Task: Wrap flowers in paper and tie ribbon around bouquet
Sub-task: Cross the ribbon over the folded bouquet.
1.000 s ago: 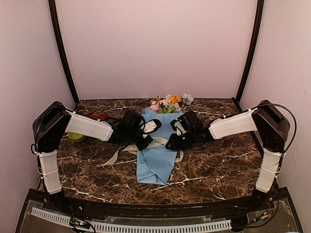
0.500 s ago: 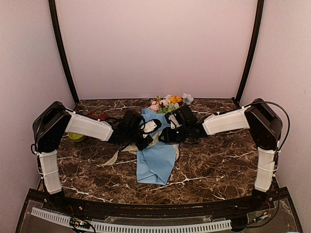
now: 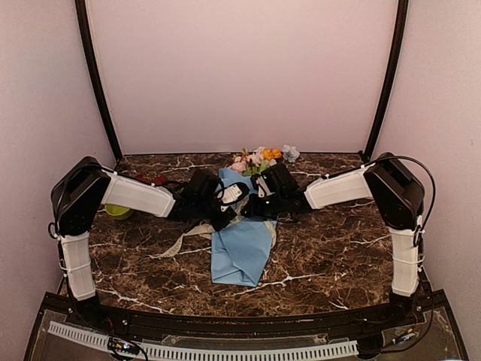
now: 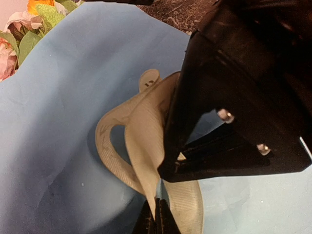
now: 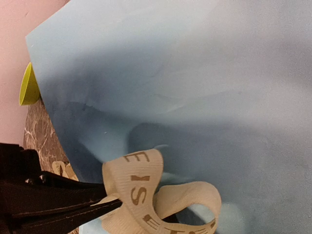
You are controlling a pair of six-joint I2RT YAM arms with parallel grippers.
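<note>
The bouquet lies mid-table: light-blue paper (image 3: 242,244) folded round the flowers (image 3: 259,159), whose blooms poke out at the far end. Both grippers meet over it. My left gripper (image 3: 225,208) is shut on the cream ribbon (image 4: 141,146), its thin fingertips pinching a fold at the bottom of the left wrist view (image 4: 157,217). My right gripper (image 4: 170,168) reaches in from the right and is shut on the same ribbon, a sliver of cream showing between its tips. In the right wrist view the ribbon (image 5: 139,187) loops over the paper (image 5: 204,73). A ribbon tail (image 3: 176,242) trails left.
A yellow-green bowl (image 3: 118,211) and a small red object (image 3: 151,180) sit under the left arm at the table's left. Walls close in the back and both sides. Dark marble table (image 3: 338,256) shows right of the bouquet.
My right arm has swung left across the bouquet to meet the left gripper, and its jaws have closed onto the ribbon. The left gripper has stayed put.
</note>
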